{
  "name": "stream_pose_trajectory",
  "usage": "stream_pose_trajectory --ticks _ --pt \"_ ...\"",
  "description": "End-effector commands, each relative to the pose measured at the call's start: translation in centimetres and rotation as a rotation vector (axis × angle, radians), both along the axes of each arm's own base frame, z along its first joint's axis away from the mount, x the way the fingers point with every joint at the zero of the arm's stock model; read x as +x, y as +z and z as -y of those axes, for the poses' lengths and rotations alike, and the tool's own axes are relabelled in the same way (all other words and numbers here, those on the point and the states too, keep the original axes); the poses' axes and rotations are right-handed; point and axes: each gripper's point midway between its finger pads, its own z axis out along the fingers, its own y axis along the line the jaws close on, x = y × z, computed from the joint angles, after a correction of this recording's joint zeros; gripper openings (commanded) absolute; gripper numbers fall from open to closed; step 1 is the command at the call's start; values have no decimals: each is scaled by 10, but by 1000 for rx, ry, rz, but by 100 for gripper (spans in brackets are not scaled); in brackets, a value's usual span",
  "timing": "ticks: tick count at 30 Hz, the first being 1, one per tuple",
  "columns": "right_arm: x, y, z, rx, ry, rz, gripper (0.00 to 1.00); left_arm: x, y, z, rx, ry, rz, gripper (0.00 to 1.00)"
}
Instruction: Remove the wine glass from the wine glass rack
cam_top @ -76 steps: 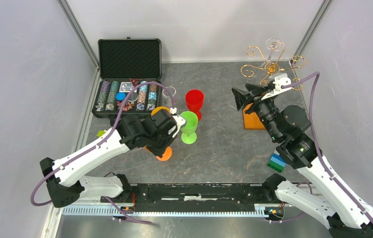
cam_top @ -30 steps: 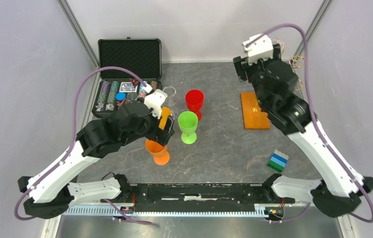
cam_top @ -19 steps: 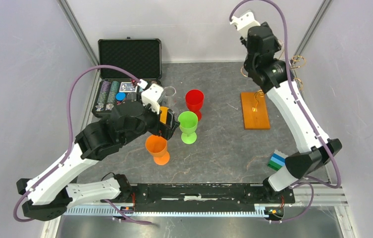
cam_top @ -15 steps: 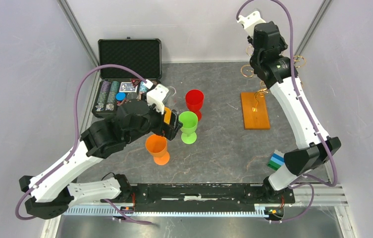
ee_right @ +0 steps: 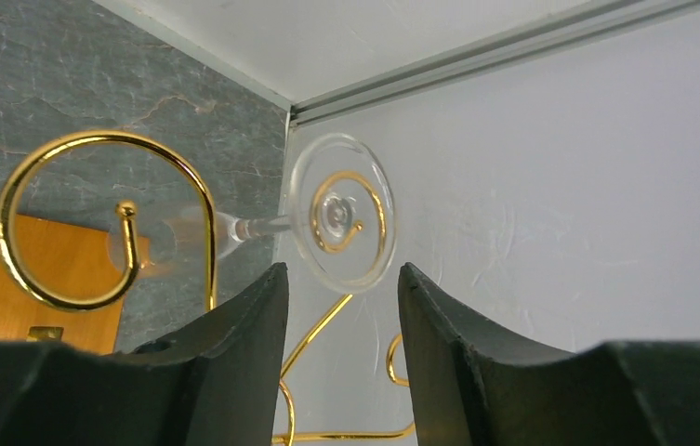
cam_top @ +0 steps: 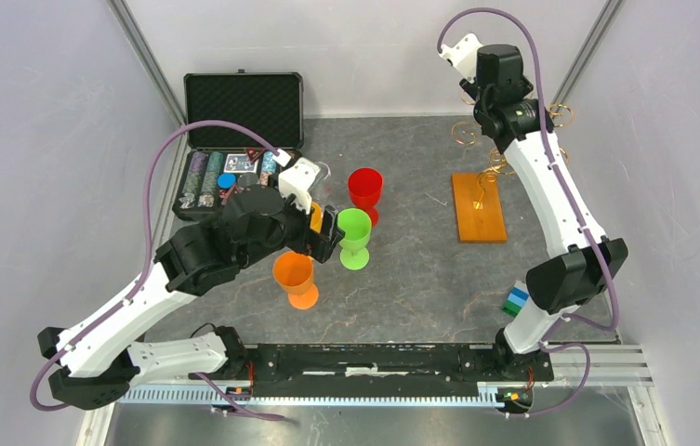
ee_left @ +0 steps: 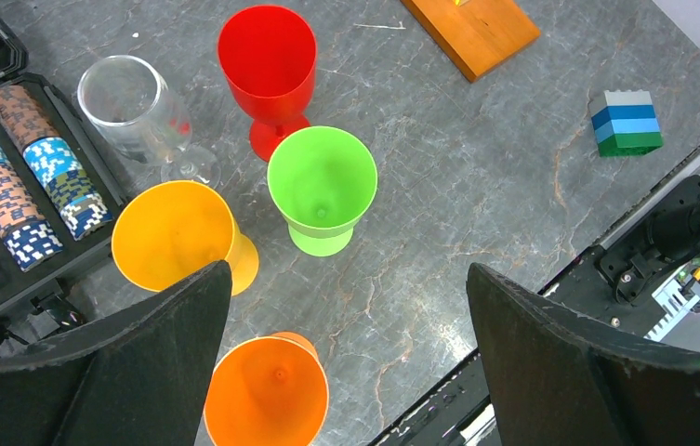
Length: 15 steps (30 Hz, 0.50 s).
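Note:
The wine glass (ee_right: 341, 223) hangs upside down from the wine glass rack (ee_right: 104, 137), its clear round foot facing the right wrist camera. Its stem runs left toward a blurred bowl. My right gripper (ee_right: 339, 277) is high at the rack's top with its jaws partly apart; the foot's lower rim sits just beyond the tips, untouched. From above, the right arm hides the glass, and the gold curls (cam_top: 463, 135) and wooden base (cam_top: 476, 206) show around it. My left gripper (ee_left: 346, 271) hangs wide open and empty above the coloured goblets.
Red (ee_left: 267, 56), green (ee_left: 321, 186), yellow (ee_left: 174, 237) and orange (ee_left: 267, 395) goblets stand mid-table. A clear glass (ee_left: 137, 116) sits beside the open black chip case (cam_top: 239, 153). Stacked toy bricks (cam_top: 516, 302) lie near the right arm's base. Walls close in behind the rack.
My right arm has moved sideways to the rack's top, and its jaws have narrowed. The left arm drifted slightly toward the green goblet, and its jaws have opened wide.

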Motion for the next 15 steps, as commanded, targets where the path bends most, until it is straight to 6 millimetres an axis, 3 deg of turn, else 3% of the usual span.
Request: stream_pose_trajectory --ticks 1,8,15 --pt "12 11 -2 -9 38 16 52 2 13 5 -44 -12 28 100" --pt "29 7 -4 -80 77 8 49 3 11 3 -35 -6 34 100" --pt "31 4 -1 -191 104 -23 43 5 8 3 -23 -1 32 100"
